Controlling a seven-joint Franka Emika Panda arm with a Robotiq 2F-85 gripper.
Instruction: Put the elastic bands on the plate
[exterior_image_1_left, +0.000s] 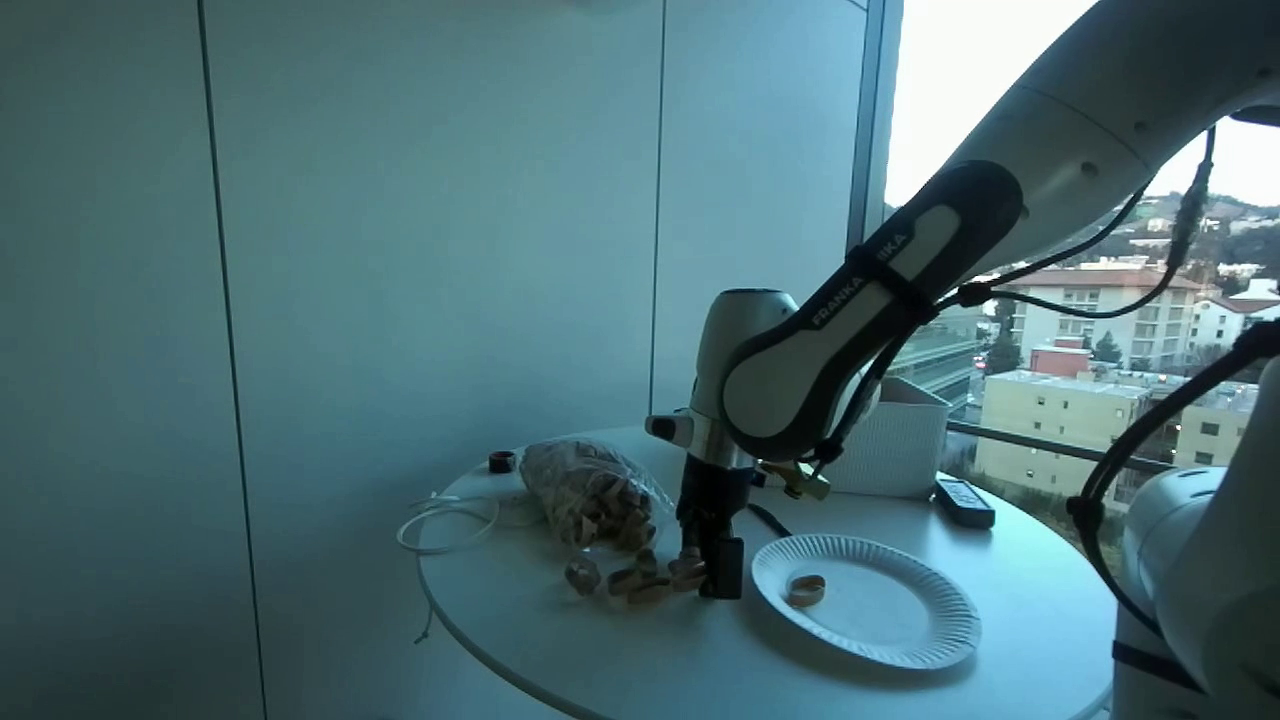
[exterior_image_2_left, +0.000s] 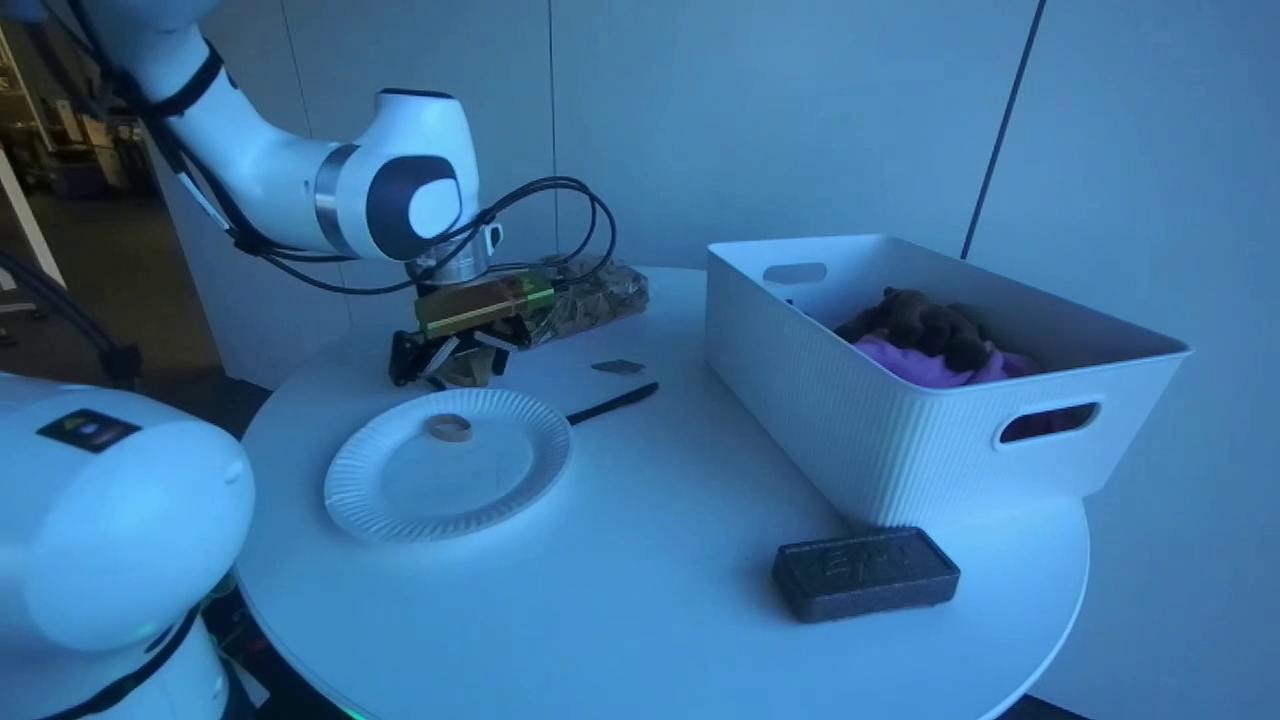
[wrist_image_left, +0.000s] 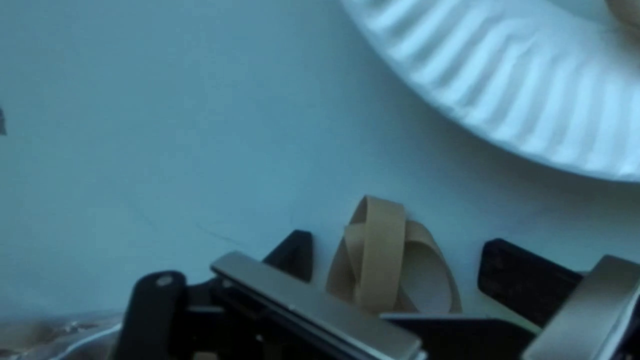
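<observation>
With fingers (wrist_image_left: 297, 257) spread, straddles the loose bands (wrist_image_left: 382, 255) on the table (wrist_image_left: 175, 125), a gap away on either side, presumably for a pinch. Has the plate (wrist_image_left: 500, 90) just beside, probably for a short carry, with one band (exterior_image_1_left: 806, 597) on it already; looks partly done. Opposite, shows the bag (exterior_image_1_left: 575, 490), apparently for supply; well apart, has the bin (exterior_image_2_left: 800, 400), seemingly out of the carry's way.
</observation>
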